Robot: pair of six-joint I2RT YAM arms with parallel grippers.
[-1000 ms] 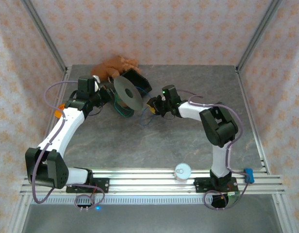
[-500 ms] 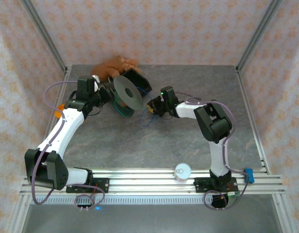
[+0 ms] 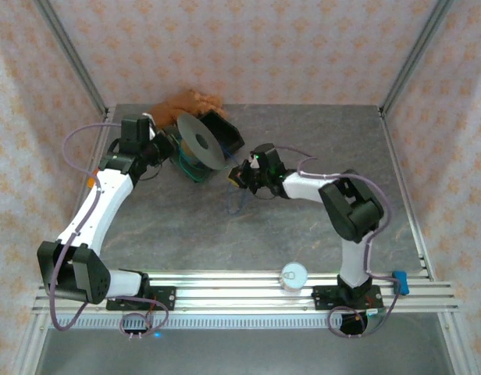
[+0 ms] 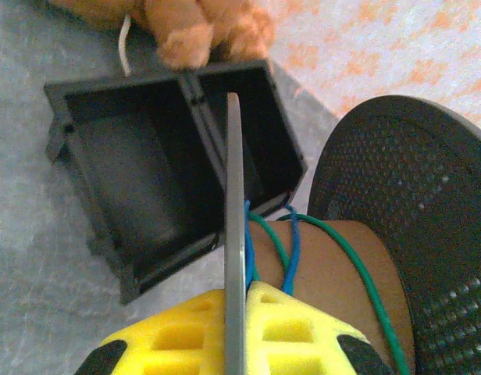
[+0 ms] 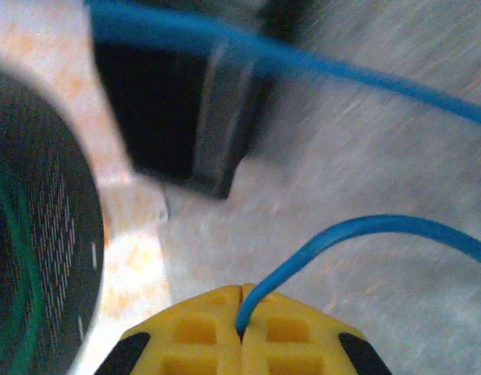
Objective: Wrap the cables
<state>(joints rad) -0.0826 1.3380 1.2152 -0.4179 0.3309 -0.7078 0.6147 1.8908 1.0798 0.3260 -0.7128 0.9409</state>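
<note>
Tightly in right gripper (image 5: 240,292), blue cable (image 5: 381,220), left gripper (image 4: 236,301) clamping spool (image 4: 234,180)

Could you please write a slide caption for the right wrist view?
Right gripper shut on the blue cable, spool and black box beyond.

Legible text, labels, brands, numbers, signs: none readable in any view.
</note>
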